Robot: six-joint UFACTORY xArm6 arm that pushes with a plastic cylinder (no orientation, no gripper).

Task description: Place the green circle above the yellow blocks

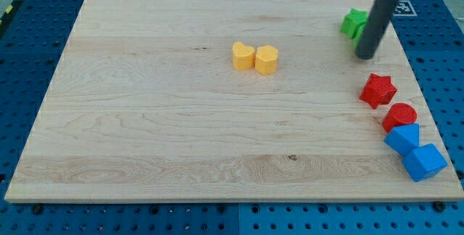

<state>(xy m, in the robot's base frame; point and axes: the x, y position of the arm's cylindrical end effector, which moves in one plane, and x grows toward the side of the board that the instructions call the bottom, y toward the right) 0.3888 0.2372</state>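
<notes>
Two yellow blocks stand side by side at the board's upper middle: a yellow heart (243, 56) and a yellow hexagon (267, 59). A green star sits near the view's top right, and my rod hides part of a second green block, so I cannot make out its shape. My tip (365, 56) rests on the board just below and to the right of the second green block, touching or almost touching it. The tip is far to the right of the yellow blocks.
A red star (378, 90), a red circle (399, 116) and two blue blocks (403, 138) (424, 162) stand in a line down the right edge of the wooden board (145, 119). A blue pegboard surrounds the board.
</notes>
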